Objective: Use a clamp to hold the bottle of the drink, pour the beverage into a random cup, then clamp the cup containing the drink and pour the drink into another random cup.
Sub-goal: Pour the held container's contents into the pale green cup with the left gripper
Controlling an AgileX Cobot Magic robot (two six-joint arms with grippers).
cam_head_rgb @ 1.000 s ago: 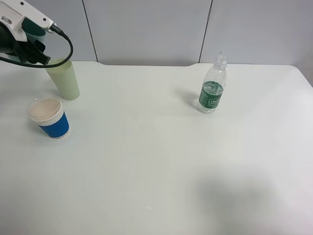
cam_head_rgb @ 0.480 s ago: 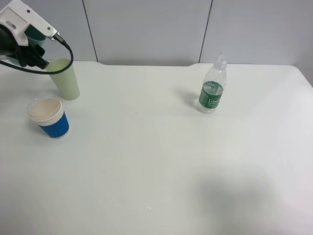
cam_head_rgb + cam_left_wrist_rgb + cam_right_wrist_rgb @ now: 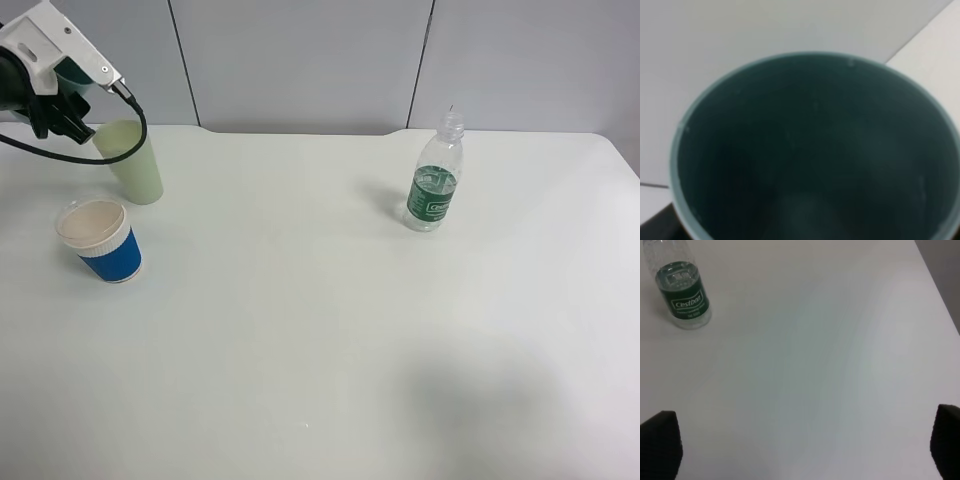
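Note:
My left gripper (image 3: 55, 95) is shut on a dark teal cup (image 3: 72, 70) and holds it in the air at the far left, just above and left of a pale green cup (image 3: 132, 162) standing on the table. The left wrist view is filled by the teal cup's dark inside (image 3: 815, 150), which looks empty. A blue paper cup (image 3: 100, 240) with a white rim stands in front of the green cup. The clear bottle (image 3: 435, 175) with a green label stands upright at the back right; it also shows in the right wrist view (image 3: 680, 292). My right gripper (image 3: 802, 442) is open, well away from the bottle.
The white table (image 3: 320, 330) runs to a grey wall panel (image 3: 300, 60) at the back. The table's right edge (image 3: 937, 285) shows in the right wrist view. The right arm is out of the high view.
My left gripper with the teal cup has hardly moved and is still by the green cup's rim. The bottle and the standing cups have not moved.

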